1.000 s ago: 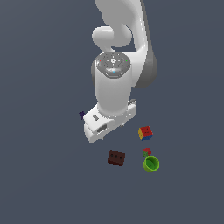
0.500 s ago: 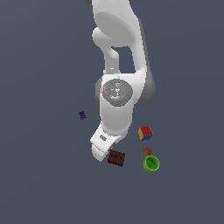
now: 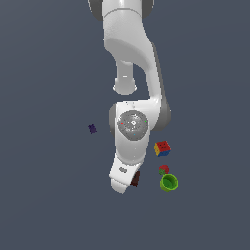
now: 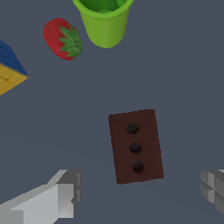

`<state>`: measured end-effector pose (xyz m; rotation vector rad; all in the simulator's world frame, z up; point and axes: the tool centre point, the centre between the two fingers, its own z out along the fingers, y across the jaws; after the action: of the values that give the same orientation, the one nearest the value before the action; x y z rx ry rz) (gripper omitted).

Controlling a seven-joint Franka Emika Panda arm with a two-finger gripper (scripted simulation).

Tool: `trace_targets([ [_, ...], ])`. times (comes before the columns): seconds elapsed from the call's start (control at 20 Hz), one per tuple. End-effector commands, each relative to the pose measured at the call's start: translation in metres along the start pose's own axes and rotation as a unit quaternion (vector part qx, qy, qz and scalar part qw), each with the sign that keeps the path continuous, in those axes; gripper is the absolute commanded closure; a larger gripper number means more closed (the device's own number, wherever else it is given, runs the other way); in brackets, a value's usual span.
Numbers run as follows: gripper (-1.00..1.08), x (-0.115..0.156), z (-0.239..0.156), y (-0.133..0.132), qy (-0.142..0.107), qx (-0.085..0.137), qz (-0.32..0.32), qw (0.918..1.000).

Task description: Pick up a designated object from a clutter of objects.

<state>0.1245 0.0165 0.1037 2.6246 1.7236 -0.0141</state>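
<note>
The designated object, a dark brown block (image 4: 135, 146) with three dark dots on its face, lies flat on the grey floor. In the wrist view my gripper (image 4: 140, 187) is open above it, with one finger (image 4: 59, 197) on each side and the block lying just beyond the line between the tips. In the exterior view the white hand (image 3: 122, 177) covers most of the block (image 3: 135, 179), and only a dark sliver shows. The rest of the clutter of objects lies apart from it.
A green cup (image 3: 169, 183) (image 4: 104, 22) and a small red strawberry-like piece (image 3: 163, 169) (image 4: 62, 38) sit close on the exterior view's right. The red-yellow-blue cube (image 3: 162, 148) (image 4: 8, 70) lies behind them. A tiny purple piece (image 3: 92, 128) lies off to the left.
The arm has reached forward and down. The hand went from behind the brown block to over it and now hides most of it in the exterior view. The objects have not moved.
</note>
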Motion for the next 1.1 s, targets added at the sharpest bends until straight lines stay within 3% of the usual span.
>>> trace_targets([
  [0.0, -0.92, 0.003, 0.009, 0.002, 0.001, -0.001, -0.024, 0.9997],
  [0.4, -0.92, 0.008, 0.025, 0.006, 0.004, -0.002, -0.065, 0.9979],
  [0.75, -0.92, 0.007, 0.029, 0.005, 0.004, -0.002, -0.066, 0.9978],
  [1.05, -0.92, 0.008, 0.056, 0.005, 0.004, -0.002, -0.067, 0.9977],
])
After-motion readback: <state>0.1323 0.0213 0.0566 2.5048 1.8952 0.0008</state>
